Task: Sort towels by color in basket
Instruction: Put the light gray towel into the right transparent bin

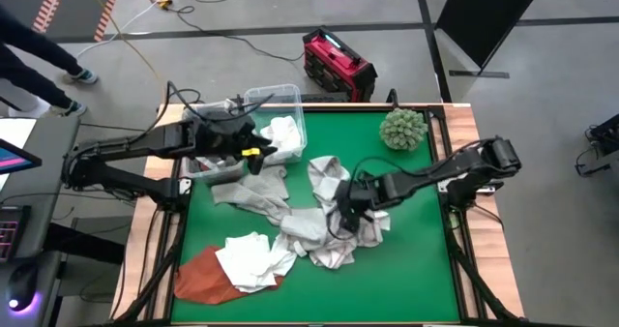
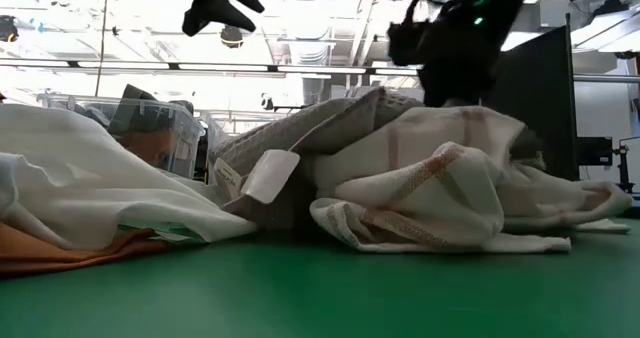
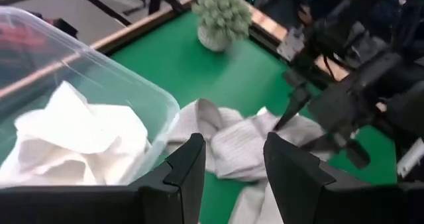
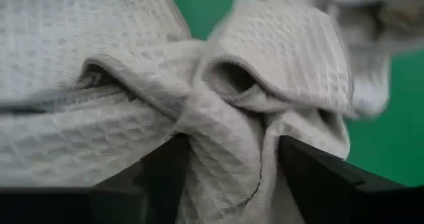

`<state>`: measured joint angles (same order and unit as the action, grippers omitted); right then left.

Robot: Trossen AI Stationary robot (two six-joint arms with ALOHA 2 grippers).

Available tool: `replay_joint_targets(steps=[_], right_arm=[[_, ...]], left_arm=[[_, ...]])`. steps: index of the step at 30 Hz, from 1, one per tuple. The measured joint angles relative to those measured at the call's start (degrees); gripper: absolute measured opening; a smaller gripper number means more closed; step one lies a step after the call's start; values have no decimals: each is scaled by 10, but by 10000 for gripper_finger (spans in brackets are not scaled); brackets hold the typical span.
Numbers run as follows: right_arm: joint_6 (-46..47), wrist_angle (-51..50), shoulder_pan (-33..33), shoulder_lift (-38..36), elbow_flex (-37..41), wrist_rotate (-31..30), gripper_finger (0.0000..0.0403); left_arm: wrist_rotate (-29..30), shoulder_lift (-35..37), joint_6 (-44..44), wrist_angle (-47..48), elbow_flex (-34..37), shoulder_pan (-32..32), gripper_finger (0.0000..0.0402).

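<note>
The right arm reaches in low across the green table [image 1: 406, 269] from the far right, its right gripper [image 1: 348, 211] pressed down into the pile of towels [image 1: 324, 232] at mid-table, and in the right wrist view the dark fingers [image 4: 318, 177] straddle a bunched fold of grey waffle towel [image 4: 225, 118], jaws wide with cloth between them, not visibly pinched. Over by the clear basket [image 1: 290, 100], the left arm stretches in from the left edge, the left gripper [image 1: 253, 155] hovering at the basket's near rim, fingers [image 3: 189, 171] parted and nothing between them. Inside the basket lies a white towel [image 3: 79, 141]. More white cloth [image 1: 253, 259] and a rust-orange towel [image 1: 198, 279] sit well away from the basket at the table's front. A sewn tag [image 2: 268, 175] shows in the low view; no writing is readable.
</note>
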<state>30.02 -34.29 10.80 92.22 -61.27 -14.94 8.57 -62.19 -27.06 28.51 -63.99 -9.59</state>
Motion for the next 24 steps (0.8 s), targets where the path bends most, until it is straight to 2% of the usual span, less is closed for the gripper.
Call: replay_joint_targets(steps=[2,7,8,11,19,24], right_arm=[[-71,48,-25,0,4,34,217],[-166,117,-75,0,-1,167,41],[-179,121,-82,-1,-7,193,26],[-210,118,-92,-17,-35,234,25],[-332,128,-103,-97,-167,248,22],[-383,171,-147,-94,-273,243,21]], left_arm=[[4,-1,-1,-8,0,-5,144],[15,0,-43,-7,0,-6,144],[15,4,-54,-6,0,-6,144],[15,16,-74,-5,0,-6,144],[27,45,-69,-10,0,-5,144],[30,61,-32,-53,0,-5,144]])
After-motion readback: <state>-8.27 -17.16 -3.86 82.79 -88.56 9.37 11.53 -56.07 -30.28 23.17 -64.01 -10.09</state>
